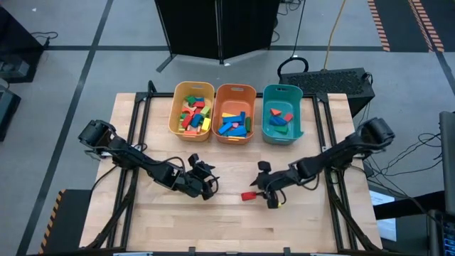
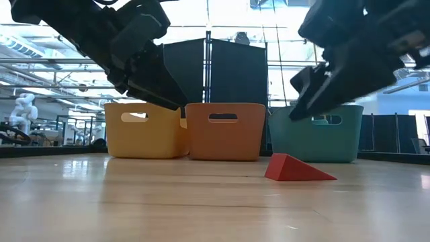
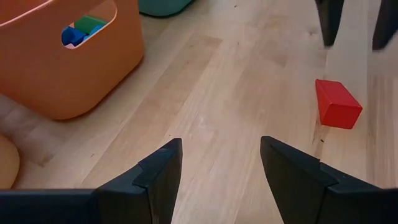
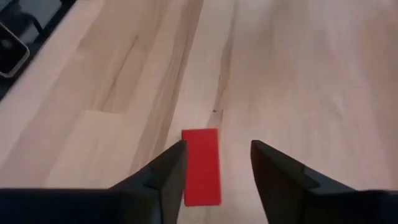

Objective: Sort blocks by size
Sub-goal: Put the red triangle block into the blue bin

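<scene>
One red wedge block (image 1: 249, 195) lies flat on the wooden table near its middle; it also shows in the low view (image 2: 295, 168). My right gripper (image 4: 217, 149) is open just above it, and the block (image 4: 201, 165) lies below the gap between the fingers, nearer one finger, untouched. My left gripper (image 3: 221, 146) is open and empty to the block's left (image 3: 337, 104), above the table. In the high view my left gripper (image 1: 209, 182) and my right gripper (image 1: 264, 186) face each other. Several coloured blocks lie in the three bins.
A yellow bin (image 1: 176, 107), an orange bin (image 1: 217, 107) and a teal bin (image 1: 267, 107) stand side by side at the table's far middle, each holding blocks. Bare wood lies between the bins and the grippers and along the near edge (image 1: 242, 238).
</scene>
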Available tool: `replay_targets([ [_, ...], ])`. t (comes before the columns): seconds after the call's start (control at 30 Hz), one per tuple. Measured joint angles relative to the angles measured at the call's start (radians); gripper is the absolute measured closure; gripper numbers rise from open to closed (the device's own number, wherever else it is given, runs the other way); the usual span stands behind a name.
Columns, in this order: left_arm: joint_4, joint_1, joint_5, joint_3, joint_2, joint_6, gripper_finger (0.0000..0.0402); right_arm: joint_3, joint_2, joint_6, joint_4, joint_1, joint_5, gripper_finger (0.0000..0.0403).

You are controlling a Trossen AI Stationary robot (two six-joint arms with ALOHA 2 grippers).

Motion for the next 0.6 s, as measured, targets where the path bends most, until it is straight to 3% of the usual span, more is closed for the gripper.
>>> replay_targets([
  [0.33,0.001,0.000,0.000,0.000,0.000,0.000,0.0183,0.030,0.177,0.000,0.066,0.014,0.011,0.0154],
  [0.6,-0.001,0.000,0.000,0.000,0.000,0.000,0.0183,0.093,0.288,-0.030,0.067,0.027,0.007,0.0163],
])
